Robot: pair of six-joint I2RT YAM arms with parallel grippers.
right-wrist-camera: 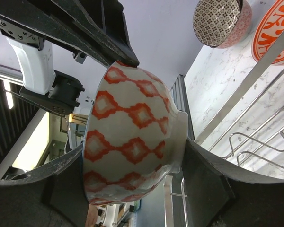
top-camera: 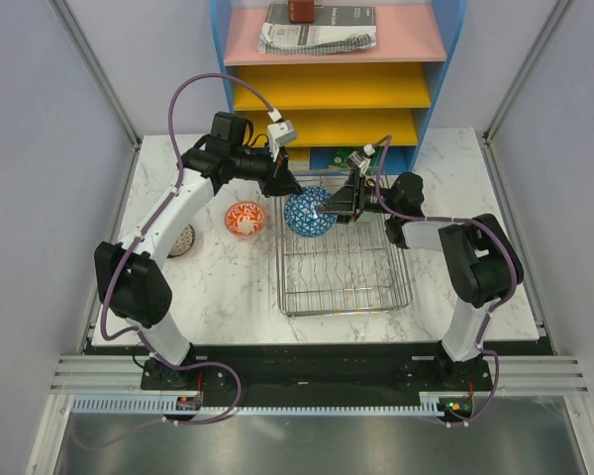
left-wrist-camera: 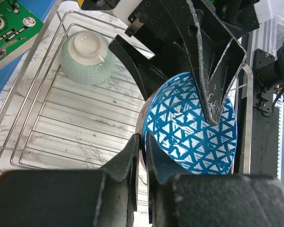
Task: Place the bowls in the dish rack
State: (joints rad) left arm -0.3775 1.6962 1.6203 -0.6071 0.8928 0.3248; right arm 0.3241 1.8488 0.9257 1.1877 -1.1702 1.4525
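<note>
A bowl, blue-patterned inside [top-camera: 308,213], is held on its side over the far left part of the dish rack [top-camera: 342,272]. My left gripper [top-camera: 290,188] is shut on its rim [left-wrist-camera: 143,142]. My right gripper [top-camera: 329,206] is shut on the same bowl, one finger inside [left-wrist-camera: 213,90] and one against the foot [right-wrist-camera: 203,175]. In the right wrist view its outside [right-wrist-camera: 132,137] is white with red-orange diamonds. A pale green bowl [left-wrist-camera: 87,56] sits upside down in the rack's far corner. A red-orange bowl [top-camera: 245,219] and a grey-brown bowl [top-camera: 181,240] stand on the table to the left.
The blue-framed shelf unit [top-camera: 337,79] with yellow and pink trays stands right behind the rack. A green printed card [left-wrist-camera: 9,28] lies at its foot. The rack's wire rim [left-wrist-camera: 23,94] and white marble table [top-camera: 228,297] lie below. Grey walls close in both sides.
</note>
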